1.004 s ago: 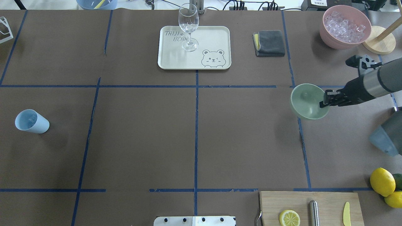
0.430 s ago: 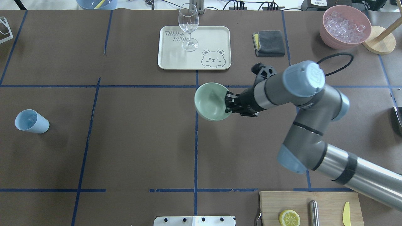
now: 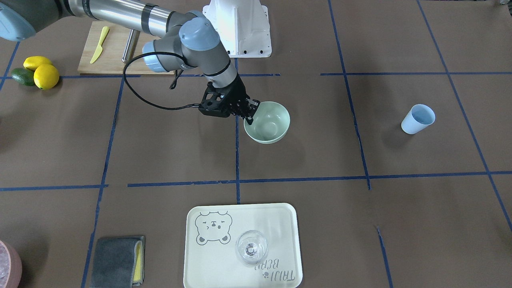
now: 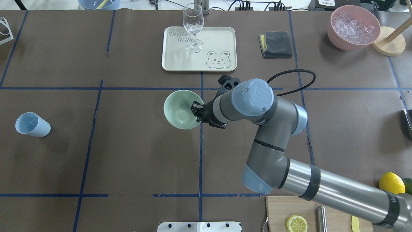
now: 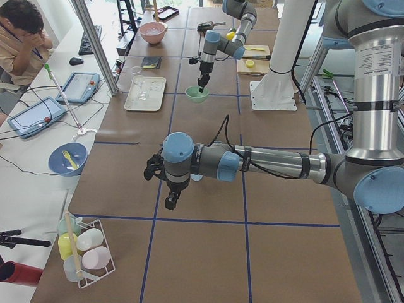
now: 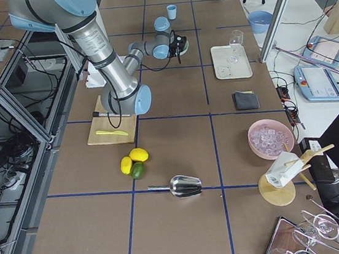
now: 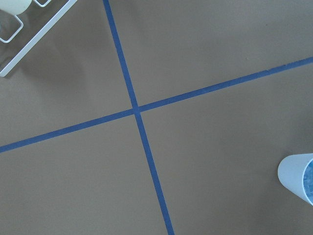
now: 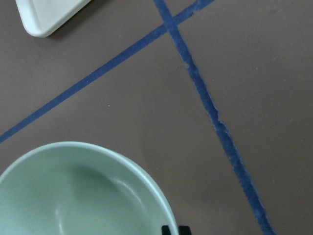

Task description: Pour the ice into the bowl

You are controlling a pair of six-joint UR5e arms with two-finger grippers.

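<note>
The pale mint-green bowl [image 4: 178, 111] is at the table's middle, also in the front view [image 3: 270, 124] and the right wrist view [image 8: 73, 196]; it looks empty. My right gripper [image 4: 195, 110] is shut on the bowl's rim, also in the front view [image 3: 251, 111]. I cannot tell if the bowl touches the table. A blue cup [image 4: 32, 124] stands at the left with faint glassy ice [image 7: 309, 182] inside. My left gripper [image 5: 169, 201] shows only in the exterior left view, near the cup; I cannot tell whether it is open or shut.
A pink bowl [image 4: 334, 35] heaped with ice cubes is at the far right. A cream tray [image 4: 219, 38] with a wine glass [image 4: 193, 27] is at the back. A grey cloth [image 4: 276, 44], cutting board [image 4: 276, 209], lemons [image 4: 391, 186] and metal scoop [image 6: 186, 185].
My right arm has carried the bowl leftward from the table's right side to its middle, the gripper still shut on the rim. The blue cup has not moved.
</note>
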